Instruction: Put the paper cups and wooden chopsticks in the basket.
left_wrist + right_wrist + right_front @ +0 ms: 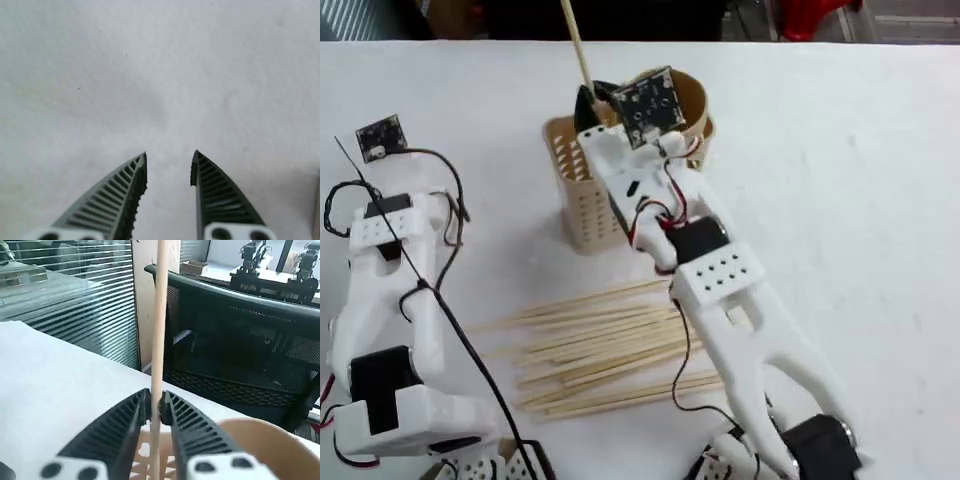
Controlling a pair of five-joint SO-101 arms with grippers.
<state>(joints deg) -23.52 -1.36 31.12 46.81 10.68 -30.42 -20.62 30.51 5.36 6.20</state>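
The left gripper (169,161) hangs over the bare white table (150,75), its ribbed fingers a little apart with nothing between them. A loose heap of thin, pale wooden chopsticks (595,345) lies flat between the arms. Beyond it the beige slotted basket (582,195) stands upright. Above its rim the right gripper (156,407) pinches one chopstick (160,315), nearly upright. A brown paper cup (692,100) stands inside the basket.
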